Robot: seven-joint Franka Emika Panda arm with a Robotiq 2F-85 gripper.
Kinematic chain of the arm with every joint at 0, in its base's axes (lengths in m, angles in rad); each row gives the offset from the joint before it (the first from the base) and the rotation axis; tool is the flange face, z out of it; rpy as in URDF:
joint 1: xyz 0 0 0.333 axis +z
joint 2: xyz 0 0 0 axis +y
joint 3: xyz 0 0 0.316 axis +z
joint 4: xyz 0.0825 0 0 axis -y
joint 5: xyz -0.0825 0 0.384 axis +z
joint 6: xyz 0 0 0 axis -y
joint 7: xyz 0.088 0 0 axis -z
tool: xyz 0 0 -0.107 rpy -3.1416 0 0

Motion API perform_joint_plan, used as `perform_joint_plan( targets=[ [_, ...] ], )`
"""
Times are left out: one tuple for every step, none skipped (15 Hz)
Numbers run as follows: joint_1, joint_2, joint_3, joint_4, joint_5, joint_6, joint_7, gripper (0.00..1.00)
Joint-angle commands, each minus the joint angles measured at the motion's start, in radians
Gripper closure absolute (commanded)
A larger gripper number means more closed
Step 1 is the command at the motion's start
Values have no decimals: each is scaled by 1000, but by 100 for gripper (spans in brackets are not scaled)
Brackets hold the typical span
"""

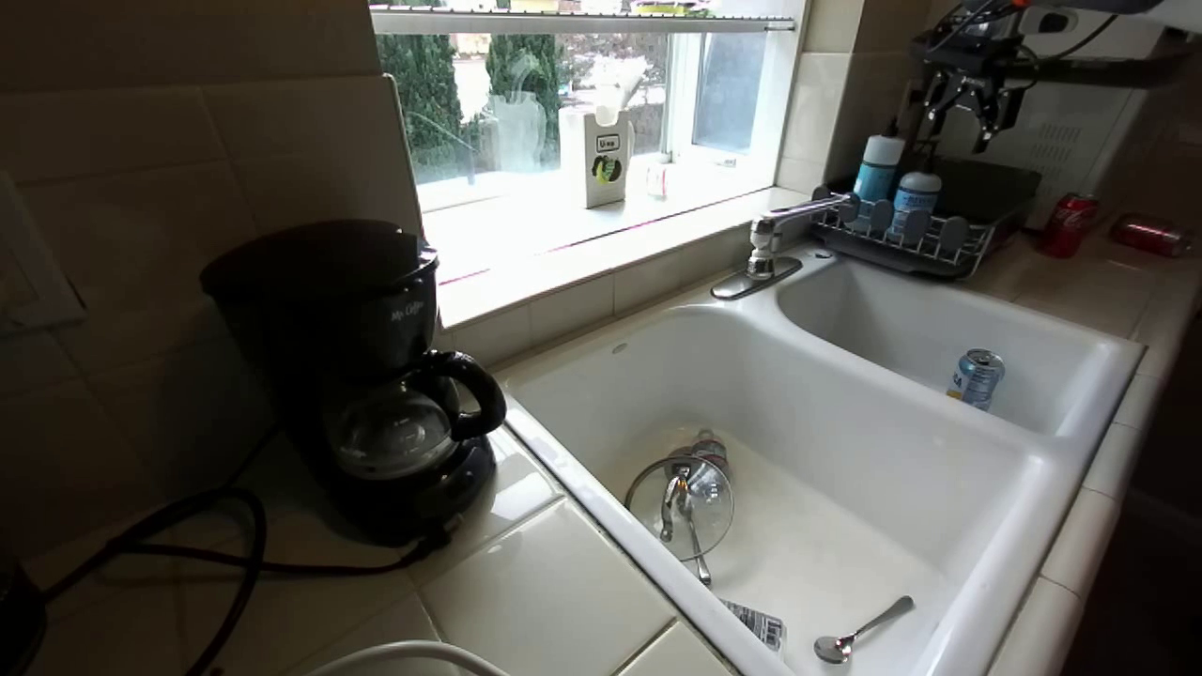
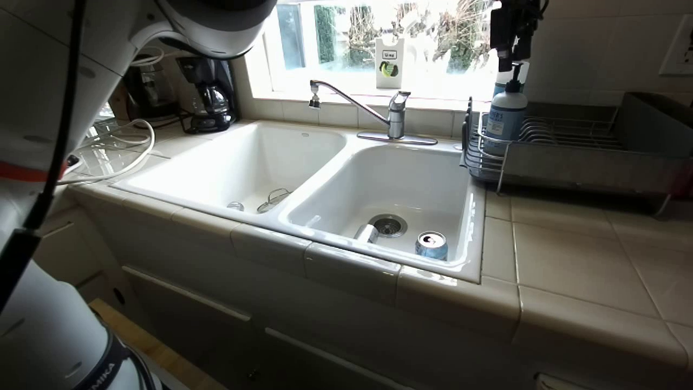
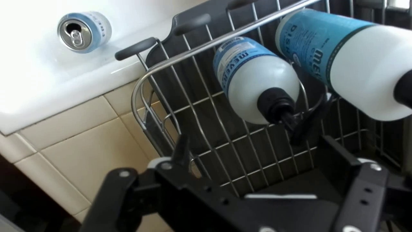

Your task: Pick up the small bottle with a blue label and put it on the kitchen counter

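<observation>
Blue wrapped the bottle (image 3: 256, 80) I was after, upright in the rack (image 2: 584, 170) and at twelve o'clock from my claw (image 3: 254, 140) in the wrist view. I had nothing in hold: the fingers (image 3: 181, 149) were spread wide, with the grasp yet to be made. To do it well, I judged, I needed to bring the gap over the bottle's shoulders and close on the body, not on the black pump (image 3: 275, 104), which could bend or turn under a pinch. Its spout seemed to stretch towards two o'clock, where the bigger bottle (image 3: 341, 61) stood near, so the finger on that side called for a careful slide between the pair. After an even squeeze, a straight rise would best clear the rack's rim before any swing. That swing could go towards nine o'clock, where the worktop (image 3: 87, 145) showed its tiles beside the sink (image 3: 64, 93).
</observation>
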Motion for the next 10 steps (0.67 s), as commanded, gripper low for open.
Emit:
perform_joint_plan(
  targets=[
    [2,41,-29,66,-2,-21,195,0],
    [2,45,-33,70,-3,-23,245,0],
    [2,48,-37,73,-1,-28,295,0],
    [2,49,-40,74,0,-38,346,0],
    [1,51,-41,75,1,-48,385,0],
    [-2,50,-33,74,7,-59,398,0],
    [-8,50,-19,76,19,-53,385,0],
    [-15,48,-2,78,34,-53,352,0],
    [-17,49,4,81,39,-46,348,0],
    [-18,52,8,84,44,-39,344,0]
  ],
)
